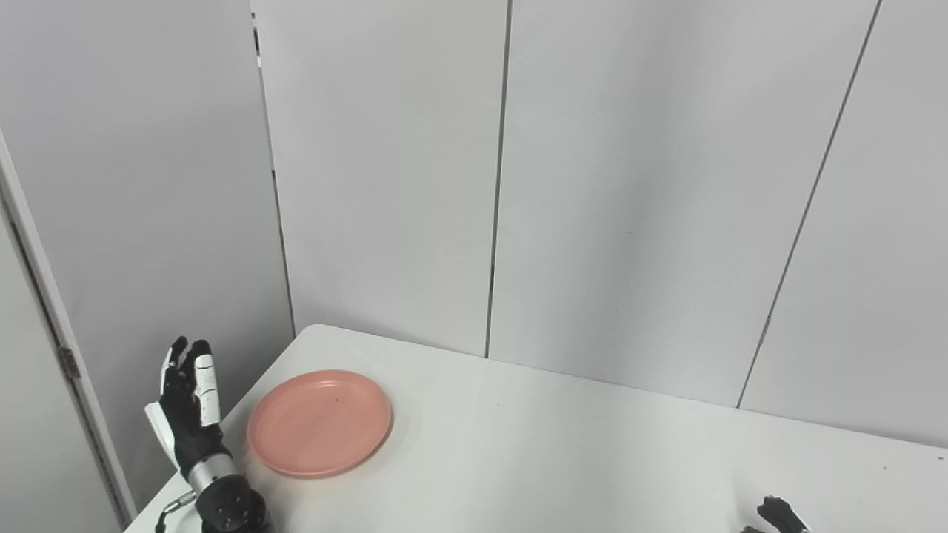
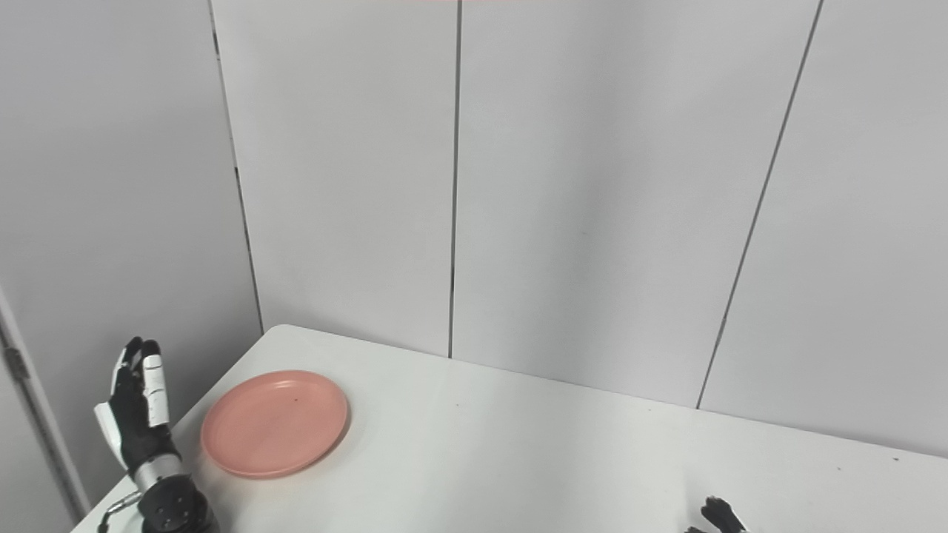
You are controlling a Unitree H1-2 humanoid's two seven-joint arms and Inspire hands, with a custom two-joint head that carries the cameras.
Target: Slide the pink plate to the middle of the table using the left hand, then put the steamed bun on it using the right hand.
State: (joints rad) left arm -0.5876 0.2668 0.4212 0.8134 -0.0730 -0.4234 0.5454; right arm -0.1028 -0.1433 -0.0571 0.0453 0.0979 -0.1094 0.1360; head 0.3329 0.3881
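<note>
The pink plate [image 1: 320, 422] lies flat and bare near the white table's left edge. My left hand [image 1: 189, 411] stands upright just left of the plate, past the table edge, fingers straight and close together, holding nothing and clear of the plate. Of my right hand [image 1: 778, 514] only dark fingertips [image 2: 720, 512] show at the bottom edge on the right; its state is not visible. No steamed bun shows in either view.
The white table [image 1: 563, 451] runs from the rounded far left corner to the right edge of the picture. Grey wall panels [image 1: 637, 185] stand right behind it, and a door frame [image 1: 44, 326] rises at the left.
</note>
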